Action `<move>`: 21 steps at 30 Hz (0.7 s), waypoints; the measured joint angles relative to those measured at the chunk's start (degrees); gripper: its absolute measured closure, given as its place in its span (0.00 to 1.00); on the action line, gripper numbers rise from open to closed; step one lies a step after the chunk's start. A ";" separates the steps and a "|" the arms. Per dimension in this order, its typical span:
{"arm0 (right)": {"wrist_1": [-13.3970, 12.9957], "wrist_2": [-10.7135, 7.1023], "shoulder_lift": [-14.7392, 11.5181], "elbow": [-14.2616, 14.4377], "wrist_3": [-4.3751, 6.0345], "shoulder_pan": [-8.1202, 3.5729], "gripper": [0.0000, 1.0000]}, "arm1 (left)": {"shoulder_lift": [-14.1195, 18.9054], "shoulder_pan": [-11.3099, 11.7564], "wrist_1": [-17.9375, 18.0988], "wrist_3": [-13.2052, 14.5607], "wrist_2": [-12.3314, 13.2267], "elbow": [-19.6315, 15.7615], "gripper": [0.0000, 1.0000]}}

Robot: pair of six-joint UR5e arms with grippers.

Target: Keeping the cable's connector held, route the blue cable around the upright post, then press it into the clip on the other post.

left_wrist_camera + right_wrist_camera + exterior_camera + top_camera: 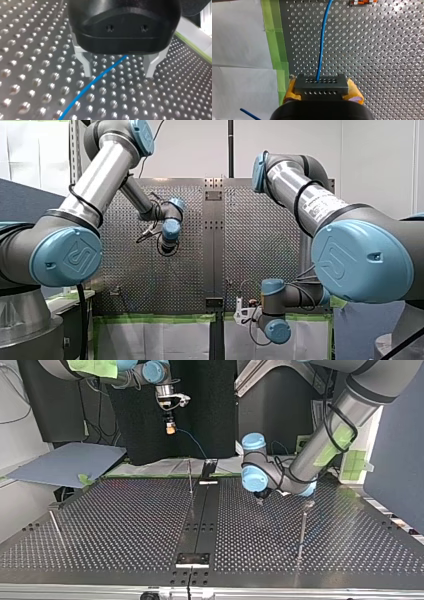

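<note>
In the top view, nearest the camera, an upright post [302, 532] is standing on the perforated table [125, 525], and the cable is not yet being led around it. Beyond it, toward the table's middle, my left gripper [118, 67] is being held low with its metal fingers [85, 62] spread wide. The blue cable [100, 77] is passing between them, ungripped. Farthest, above the table's far edge, the grey connector [321, 86] is being clamped by my right gripper [322, 90] between yellow pads. The routing step seems only to be starting. Next, the cable probably needs to be grasped loosely by the left fingers, so that it can slide.
</note>
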 joint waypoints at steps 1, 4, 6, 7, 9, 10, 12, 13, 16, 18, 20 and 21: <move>0.00 0.01 0.00 -0.01 0.00 0.00 1.00 | -0.23 -0.16 0.00 0.01 -0.15 0.00 0.02; 0.00 0.03 0.00 0.01 0.00 0.00 1.00 | -1.11 -0.51 0.01 0.05 -0.67 0.00 0.02; 0.00 0.04 0.00 0.00 0.02 0.00 1.00 | -1.88 -0.77 -0.04 0.10 -1.08 0.00 0.02; 0.00 0.04 0.00 0.00 0.01 0.00 1.00 | -2.42 -1.01 -0.09 0.13 -1.37 0.00 0.02; 0.00 0.04 0.00 0.01 0.02 0.01 1.00 | -3.35 -1.45 -0.16 0.16 -1.85 0.00 0.02; 0.00 0.04 0.00 0.01 0.03 0.01 1.00 | -3.97 -1.72 -0.15 0.17 -2.19 0.00 0.02; 0.00 0.04 0.00 0.00 0.05 0.00 1.00 | -4.61 -2.00 -0.13 0.18 -2.61 0.00 0.02; 0.00 0.04 0.00 0.00 0.05 0.01 1.00 | -4.86 -2.11 -0.11 0.18 -2.87 0.00 0.02; 0.00 0.03 0.00 -0.01 0.06 0.01 1.00 | -5.15 -2.28 -0.04 0.18 -3.43 0.00 0.02; 0.00 0.03 0.00 -0.01 0.06 0.01 1.00 | -5.32 -2.37 0.02 0.15 -3.61 0.00 0.02; -0.02 0.00 0.00 -0.01 0.06 0.06 1.00 | -5.76 -2.47 0.07 0.09 -3.75 0.00 0.02; -0.04 -0.01 0.00 0.00 0.06 0.08 1.00 | -6.07 -2.51 0.08 0.06 -3.80 0.00 0.02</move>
